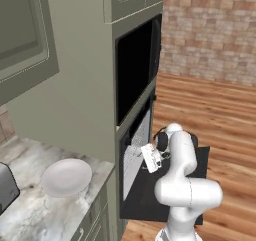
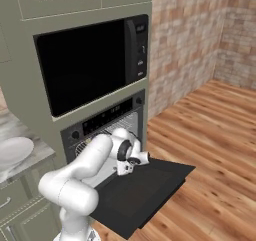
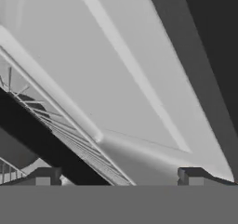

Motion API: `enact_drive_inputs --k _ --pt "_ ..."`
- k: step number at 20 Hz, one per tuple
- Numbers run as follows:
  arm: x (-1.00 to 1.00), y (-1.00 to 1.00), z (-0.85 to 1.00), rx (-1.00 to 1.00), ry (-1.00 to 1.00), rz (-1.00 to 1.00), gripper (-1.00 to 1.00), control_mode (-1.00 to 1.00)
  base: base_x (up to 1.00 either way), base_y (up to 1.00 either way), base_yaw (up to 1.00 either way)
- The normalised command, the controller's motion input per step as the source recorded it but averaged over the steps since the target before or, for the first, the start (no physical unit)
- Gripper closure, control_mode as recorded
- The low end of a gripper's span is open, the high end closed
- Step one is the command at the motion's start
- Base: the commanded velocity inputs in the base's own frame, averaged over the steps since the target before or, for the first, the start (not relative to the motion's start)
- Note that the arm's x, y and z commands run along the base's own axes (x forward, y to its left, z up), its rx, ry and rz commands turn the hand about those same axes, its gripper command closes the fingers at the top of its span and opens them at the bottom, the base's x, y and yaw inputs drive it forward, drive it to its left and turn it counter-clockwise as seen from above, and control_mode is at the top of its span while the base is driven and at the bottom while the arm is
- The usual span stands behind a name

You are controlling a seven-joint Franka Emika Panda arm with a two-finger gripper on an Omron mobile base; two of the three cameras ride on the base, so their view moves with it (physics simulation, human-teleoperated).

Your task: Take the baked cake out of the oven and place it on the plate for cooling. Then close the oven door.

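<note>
From behind the arm on its left, the oven [image 1: 136, 150] sits low in the tall cabinet column with the oven door [image 1: 150, 195] dropped flat toward the floor; the claw [image 1: 151, 158] hangs just over the door's hinge edge, at the mouth of the cavity, aimed inward; the plate [image 1: 66, 177] lies on the marble tabletop [image 1: 30, 210] to the left of the column, near its front edge and beside a silver toaster [image 1: 6, 186]; I cannot pick out the baked cake here.

From the right side, the control strip and wire rack show above the white arm; the claw [image 2: 131, 163] is at the opening, over the inner end of the door; the door juts well out over the wooden floor [image 2: 210, 150], so open room lies above it and to the right, while the cabinet frame hems the opening above and at both sides.

Looking along the claw, the two dark fingertips [image 3: 46, 175] stand wide apart with nothing between them; grey oven walls and the wire rack [image 3: 69, 135] slant across; no cake is visible, so it must lie deeper in, ahead of the claw, I judge; which way exactly, I cannot tell.
</note>
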Motion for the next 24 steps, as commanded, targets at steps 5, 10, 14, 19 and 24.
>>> enact_drive_inputs --k 5,10,14,19,24 --pt "0.49 0.7 -0.2 0.0 0.0 -0.13 -1.0 -1.0 0.0 0.0 0.0" --pt "0.4 0.22 -0.36 0.0 0.01 -0.13 -1.0 -1.0 0.0 0.0 0.0" --pt "0.46 0.29 -0.47 0.0 0.02 -0.13 -1.0 -1.0 0.0 0.0 0.0" --pt "0.27 0.21 -0.78 -0.09 0.0 -0.06 -1.0 -1.0 0.0 0.0 0.0" --pt "-0.07 0.06 -1.0 -0.56 -0.08 -0.04 -1.0 -1.0 0.0 0.0 0.0"
